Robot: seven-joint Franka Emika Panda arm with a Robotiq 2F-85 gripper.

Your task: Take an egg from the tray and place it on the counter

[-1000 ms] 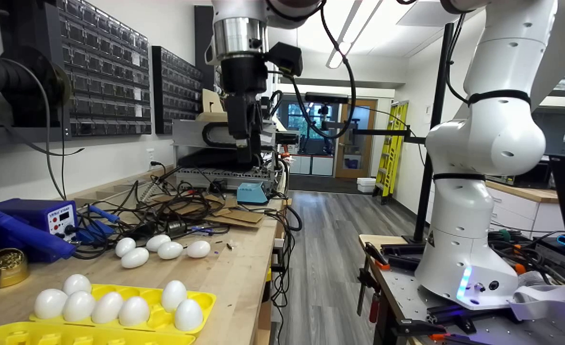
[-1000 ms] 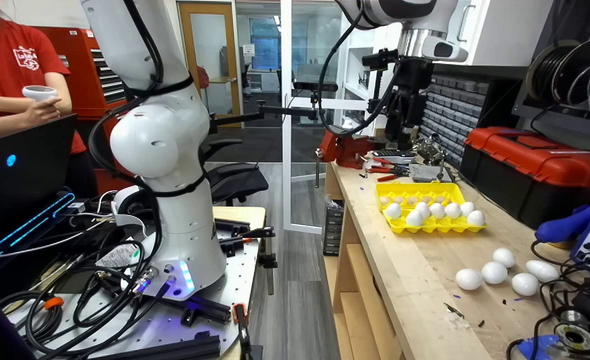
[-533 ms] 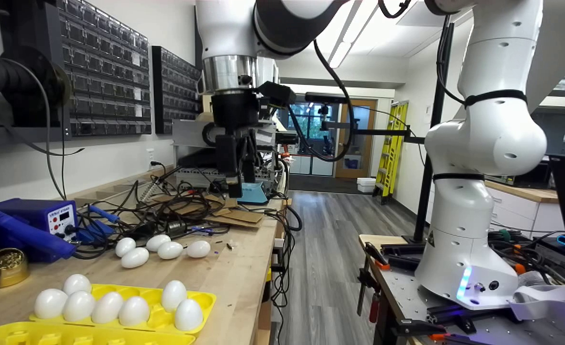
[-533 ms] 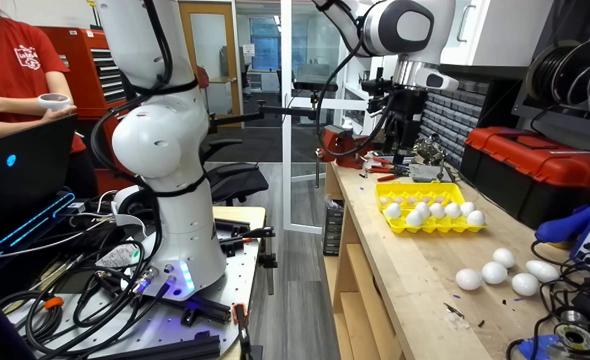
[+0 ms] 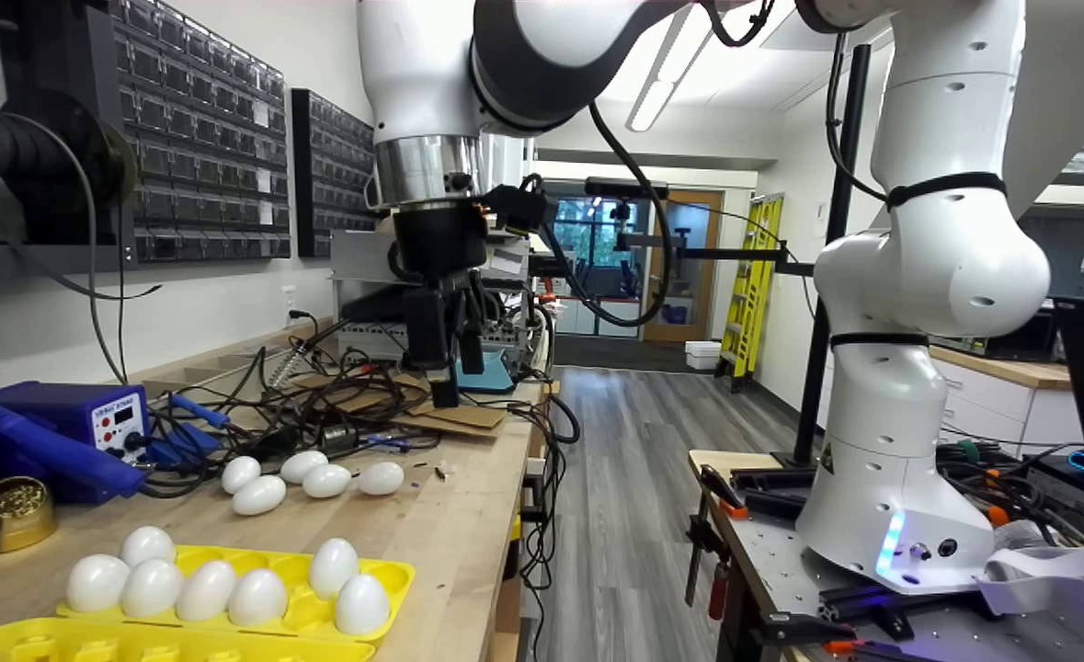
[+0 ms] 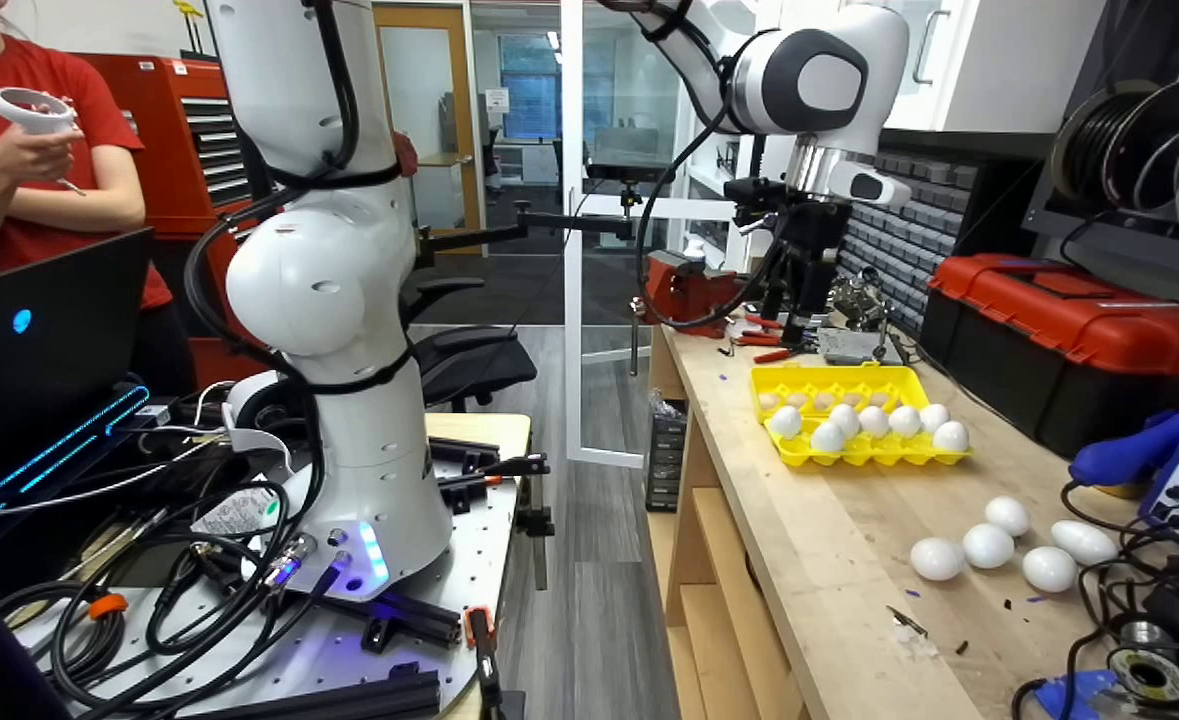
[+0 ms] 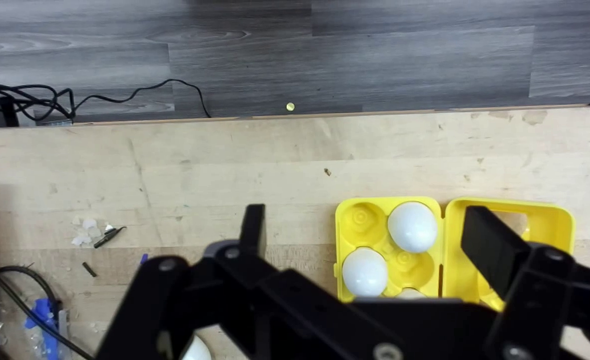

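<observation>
My gripper (image 7: 367, 220) is open and empty, pointing down high above the counter (image 7: 174, 175). In the wrist view the yellow tray (image 7: 410, 267) lies below and between the fingers, its lid open towards the right finger (image 7: 492, 245). A white egg (image 7: 413, 227) and another white egg (image 7: 365, 272) sit in cups, with bare hollows beside them. The gripper body hides the tray's lower rows. The tray also shows in both exterior views (image 5: 394, 588) (image 6: 799, 452), with several white eggs in it. Several loose eggs (image 6: 989, 546) lie on the counter, apart from the tray.
Cables (image 5: 348, 405) and a blue soldering station (image 5: 68, 441) lie along the wall side of the counter. A red and black toolbox (image 6: 1089, 340) stands behind the tray. A red vise (image 6: 689, 290) and tools sit at the counter's far end.
My gripper has come down and shifted slightly left in an exterior view, staying empty. The tray and eggs have not moved. The person's hand with the white controller has moved.
</observation>
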